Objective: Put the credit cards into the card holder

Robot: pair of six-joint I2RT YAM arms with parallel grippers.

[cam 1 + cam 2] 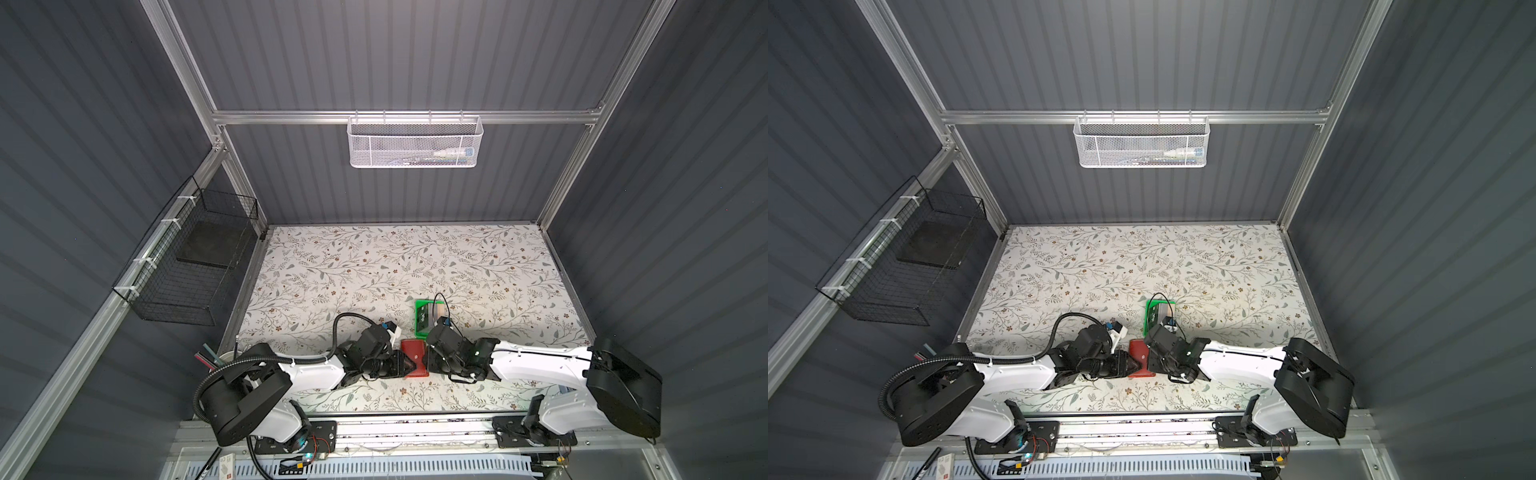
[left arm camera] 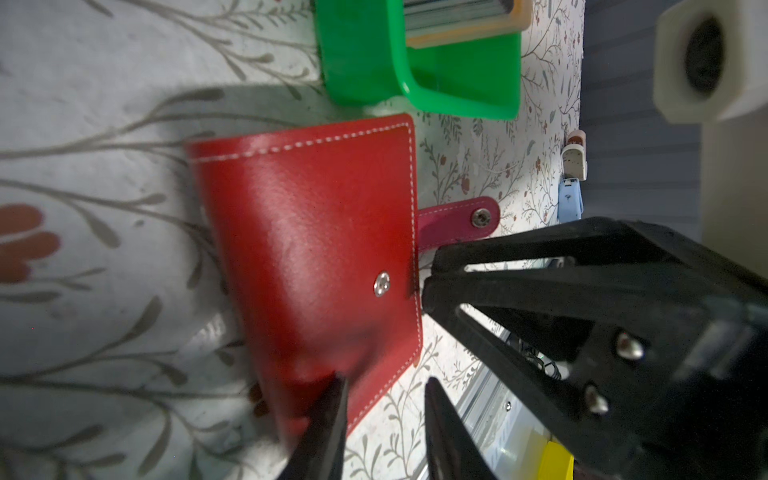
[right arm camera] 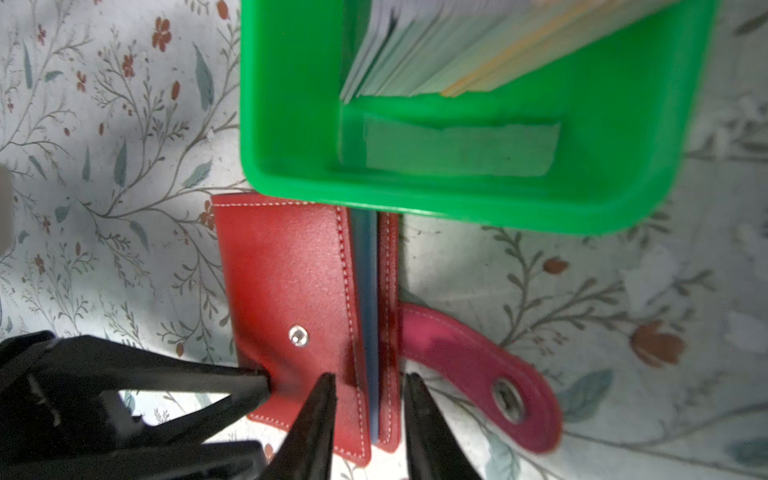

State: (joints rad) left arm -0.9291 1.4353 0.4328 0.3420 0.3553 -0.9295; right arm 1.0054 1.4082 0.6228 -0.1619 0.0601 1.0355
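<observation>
The red card holder (image 1: 413, 351) (image 1: 1138, 351) lies closed on the flowered table between both grippers, its snap tab (image 2: 457, 224) (image 3: 478, 365) undone and flat. My left gripper (image 1: 409, 365) (image 2: 385, 380) is open at the spine side, with one finger (image 3: 232, 374) pressing on the cover (image 2: 316, 232). My right gripper (image 1: 430, 361) (image 3: 369, 376) is open and straddles the holder's loose edge (image 3: 370, 291), where a blue sleeve shows. The credit cards (image 3: 436, 54) (image 2: 457, 16) stand on edge in a green tray (image 1: 419, 328) (image 3: 291, 124) just behind the holder.
A white mesh basket (image 1: 415, 141) hangs on the back rail. A black wire basket (image 1: 187, 266) is fixed to the left wall. Pens stand in a cup (image 1: 212, 359) at the near left corner. The green tray stands just clear of the holder's far edge.
</observation>
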